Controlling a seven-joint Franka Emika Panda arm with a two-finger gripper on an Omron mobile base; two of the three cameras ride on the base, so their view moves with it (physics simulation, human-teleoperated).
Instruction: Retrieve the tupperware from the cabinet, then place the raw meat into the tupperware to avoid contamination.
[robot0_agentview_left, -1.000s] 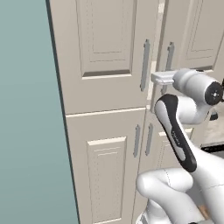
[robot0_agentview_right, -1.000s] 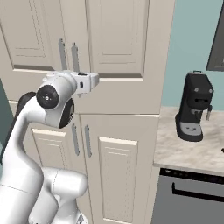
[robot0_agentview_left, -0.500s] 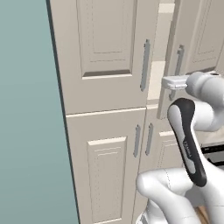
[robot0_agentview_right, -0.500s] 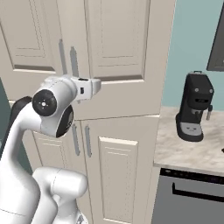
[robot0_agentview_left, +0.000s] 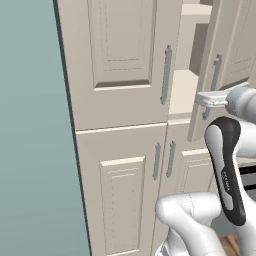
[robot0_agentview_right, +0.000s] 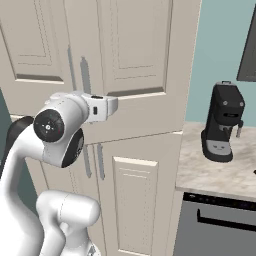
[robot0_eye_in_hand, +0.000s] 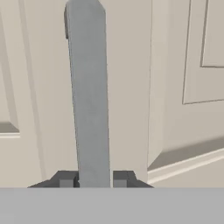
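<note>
The beige cabinet (robot0_agentview_left: 125, 60) has its upper right door (robot0_agentview_left: 235, 45) swung partly open, and bare cream shelves (robot0_agentview_left: 182, 90) show in the gap. My gripper (robot0_agentview_left: 206, 99) is shut on that door's grey bar handle (robot0_agentview_left: 216, 75). In the hand view the handle (robot0_eye_in_hand: 89, 96) runs upright between my two dark fingertips (robot0_eye_in_hand: 65, 178), gripper (robot0_eye_in_hand: 93, 178) closed around its lower end. From the front, my hand (robot0_agentview_right: 102, 107) pulls the door (robot0_agentview_right: 140, 50) open. The tupperware and the raw meat are out of view.
A black coffee machine (robot0_agentview_right: 223, 122) stands on the speckled counter (robot0_agentview_right: 210, 175) to the right of the cabinet, above a grey appliance front (robot0_agentview_right: 215, 225). A teal wall (robot0_agentview_left: 30, 125) borders the cabinet on the left. The lower doors (robot0_agentview_left: 125, 190) are closed.
The upper right door has swung further open, and my hand has travelled outward with its handle. The gap now shows the shelves inside.
</note>
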